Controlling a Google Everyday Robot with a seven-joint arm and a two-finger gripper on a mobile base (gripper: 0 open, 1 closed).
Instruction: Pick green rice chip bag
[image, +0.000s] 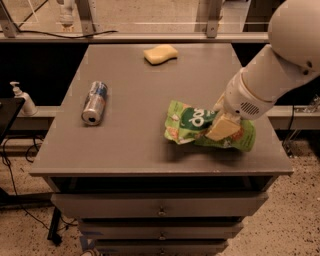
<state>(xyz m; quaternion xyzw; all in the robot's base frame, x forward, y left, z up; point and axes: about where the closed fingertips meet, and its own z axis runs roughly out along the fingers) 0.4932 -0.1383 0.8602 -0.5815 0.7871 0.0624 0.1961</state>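
Drawers: grey drawer fronts (160, 206) with small knobs, stacked under the worktop's front edge.
Worktop: flat, matte grey worktop (135, 145).
Bag: crinkly, pale green rice chip bag (190, 122) with a dark green circle and white lettering, lying near the front right corner.
Tool: cream-coloured tool (223, 127) on a bulky white arm (270, 75) reaching in over the right edge. It touches the bag's right half. It is closing, pinching the bag.
Can: silver-and-blue metal can (94, 102) on its side near the left edge, well apart from the bag.
Sponge: pale yellow sponge (160, 53) near the middle of the back edge.
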